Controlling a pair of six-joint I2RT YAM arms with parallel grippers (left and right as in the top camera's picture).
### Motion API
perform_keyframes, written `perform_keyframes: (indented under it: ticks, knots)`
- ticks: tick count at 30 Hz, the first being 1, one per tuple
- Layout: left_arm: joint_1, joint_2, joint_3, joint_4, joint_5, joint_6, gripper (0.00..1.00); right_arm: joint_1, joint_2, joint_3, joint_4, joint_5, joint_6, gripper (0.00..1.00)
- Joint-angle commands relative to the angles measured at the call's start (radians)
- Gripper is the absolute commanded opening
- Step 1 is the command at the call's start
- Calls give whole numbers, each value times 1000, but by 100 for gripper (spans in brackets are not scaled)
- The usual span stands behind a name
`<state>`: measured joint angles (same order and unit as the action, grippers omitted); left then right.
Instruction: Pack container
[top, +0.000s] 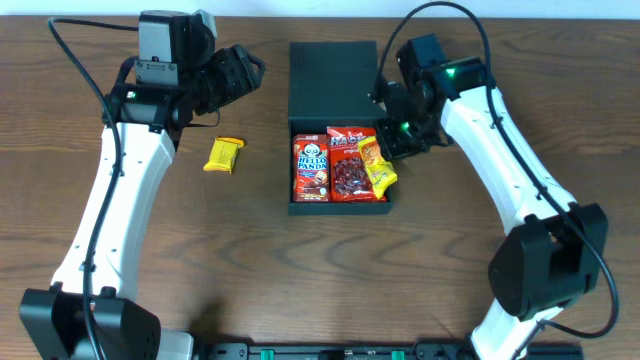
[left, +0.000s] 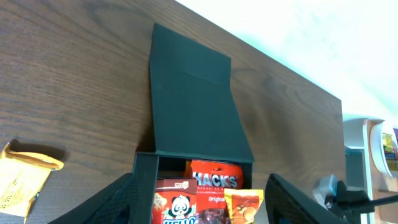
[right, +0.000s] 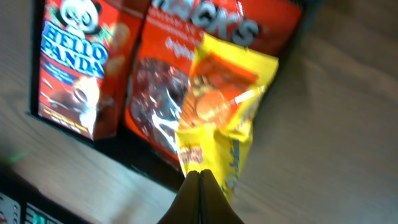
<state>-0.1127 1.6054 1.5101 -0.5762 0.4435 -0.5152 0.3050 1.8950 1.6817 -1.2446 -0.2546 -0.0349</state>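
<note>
The container (top: 333, 80) is a dark box in the middle of the table with its flap lid (left: 193, 106) laid open to the far side. It holds a Hello Panda box (top: 311, 168) and a red Hacks bag (top: 350, 165). A yellow packet (top: 378, 167) lies slanted over the bag and the container's right wall. My right gripper (top: 385, 143) is shut, its tips (right: 200, 174) above that yellow packet (right: 221, 106). My left gripper (top: 245, 72) hovers open left of the lid, nothing between its fingers (left: 292, 202).
A second yellow packet (top: 224, 154) lies loose on the wooden table left of the container and shows at the left edge of the left wrist view (left: 22, 177). A black rail runs along the table's front edge (top: 320, 350).
</note>
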Motion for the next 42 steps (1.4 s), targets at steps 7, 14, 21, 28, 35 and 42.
perform_keyframes:
  ticks: [7, 14, 21, 28, 35, 42]
  knots:
    - [3, -11, -6, 2, -18, 22, 66, -2, -11, -121, -2, 64, -3, 2]
    - [3, -11, -7, 2, -18, 22, 66, 10, -11, -191, 34, 26, -4, 2]
    - [3, -11, -7, 1, -17, 22, 66, 13, -11, -197, 53, 26, -4, 2]
    - [3, -11, -7, 1, -17, 22, 66, 30, -3, -198, 76, 14, -3, 2]
    - [3, -11, -7, 1, -17, 22, 66, 51, 22, -199, 75, 15, -3, 2]
    - [3, -11, -7, 1, -18, 22, 66, 37, 21, -156, 20, 66, -3, 2]
